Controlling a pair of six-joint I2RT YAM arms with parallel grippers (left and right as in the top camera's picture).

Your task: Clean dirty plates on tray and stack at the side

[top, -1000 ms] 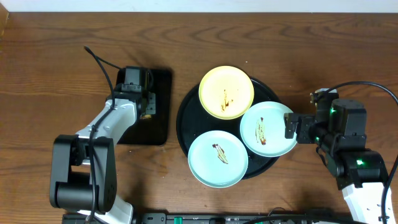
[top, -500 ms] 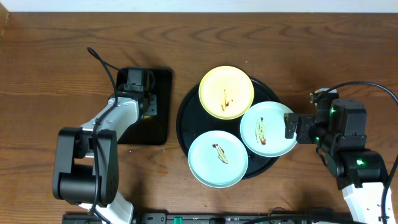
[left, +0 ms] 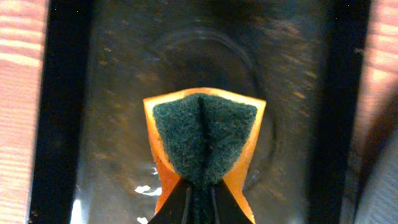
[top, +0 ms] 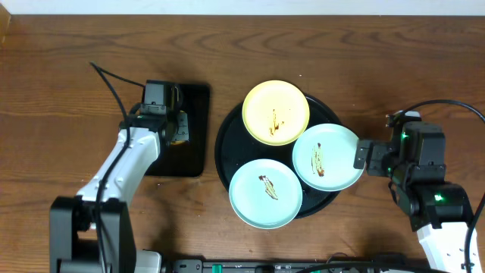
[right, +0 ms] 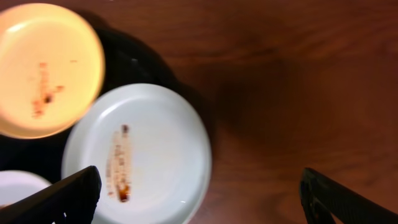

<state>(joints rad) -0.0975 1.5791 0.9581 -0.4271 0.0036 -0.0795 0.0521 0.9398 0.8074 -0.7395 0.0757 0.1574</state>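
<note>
The round black tray (top: pixel 227 144) holds three smeared plates: a pale yellow one (top: pixel 275 111) at the back, a mint-blue one (top: pixel 265 193) at the front and a mint-blue one (top: pixel 326 157) on the right, overhanging the rim. My left gripper (left: pixel 200 208) is shut on an orange sponge with a green scouring face (left: pixel 204 140), held over the small rectangular black tray (top: pixel 193 129). My right gripper (top: pixel 362 157) is open at the right plate's edge. Its wrist view shows that plate (right: pixel 149 155) and the yellow plate (right: pixel 46 68).
The rectangular black tray (left: pixel 112 93) lies left of the round tray and looks wet. Wooden table top (top: pixel 394 61) surrounds both trays. Cables run from both arms.
My left gripper has closed on the sponge and lifted it over the rectangular tray. My right gripper has shifted slightly to the right, away from the plate's rim.
</note>
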